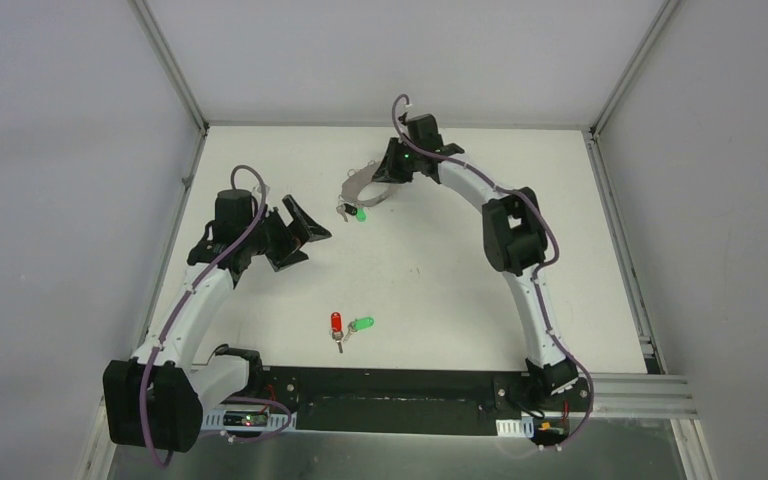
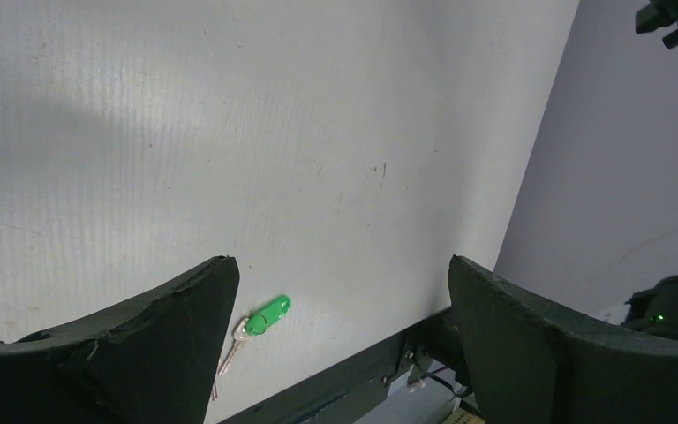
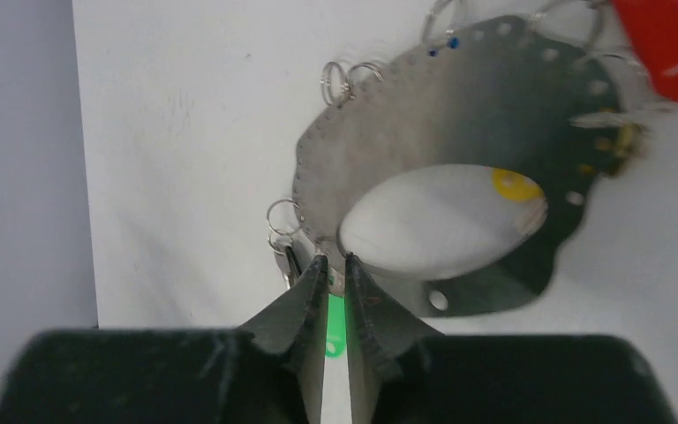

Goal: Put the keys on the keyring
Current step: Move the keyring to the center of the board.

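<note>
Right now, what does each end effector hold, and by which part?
The right end effector is nearly closed above the keyring and holds nothing; the left end effector is open and holds nothing.

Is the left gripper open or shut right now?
Open. The left gripper has its fingers spread wide apart, gripping nothing.

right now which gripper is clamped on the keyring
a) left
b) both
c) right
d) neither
d: in the right wrist view, the right gripper has its fingers nearly closed above the keyring, with nothing between them. The left gripper is wide open with nothing between its fingers.
</note>
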Motion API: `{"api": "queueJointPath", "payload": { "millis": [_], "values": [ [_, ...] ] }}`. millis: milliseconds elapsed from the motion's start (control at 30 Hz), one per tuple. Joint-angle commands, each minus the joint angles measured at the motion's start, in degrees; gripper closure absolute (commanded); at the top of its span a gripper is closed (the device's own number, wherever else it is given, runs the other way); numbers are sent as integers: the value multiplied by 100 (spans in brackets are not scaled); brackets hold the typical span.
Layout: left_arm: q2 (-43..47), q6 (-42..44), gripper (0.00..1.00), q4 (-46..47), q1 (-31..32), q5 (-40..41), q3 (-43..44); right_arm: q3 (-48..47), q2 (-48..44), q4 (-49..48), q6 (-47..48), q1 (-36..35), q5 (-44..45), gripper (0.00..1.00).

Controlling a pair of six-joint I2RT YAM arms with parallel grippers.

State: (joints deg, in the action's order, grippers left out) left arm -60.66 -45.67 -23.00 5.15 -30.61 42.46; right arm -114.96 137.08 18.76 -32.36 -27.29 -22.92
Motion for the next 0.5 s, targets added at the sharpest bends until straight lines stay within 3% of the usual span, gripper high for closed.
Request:
{"api": "queueJointPath", "payload": {
  "millis": [0, 67, 300, 467],
  "values": [
    [264, -150, 8, 234, -48, -226, -73, -1301, 690, 757, -120, -237, 88, 92],
    [243, -155, 7, 224, -49, -349, -49, -1765, 986, 1115, -166, -259, 373, 100],
    [214, -122, 8, 224, -49, -599, -32, -1879, 1144, 1666, -178, -287, 1291, 100],
    [245, -197, 8, 219, -49, -746, -141, -1891, 1194, 1825, -99, -284, 1442, 100]
  ]
}}
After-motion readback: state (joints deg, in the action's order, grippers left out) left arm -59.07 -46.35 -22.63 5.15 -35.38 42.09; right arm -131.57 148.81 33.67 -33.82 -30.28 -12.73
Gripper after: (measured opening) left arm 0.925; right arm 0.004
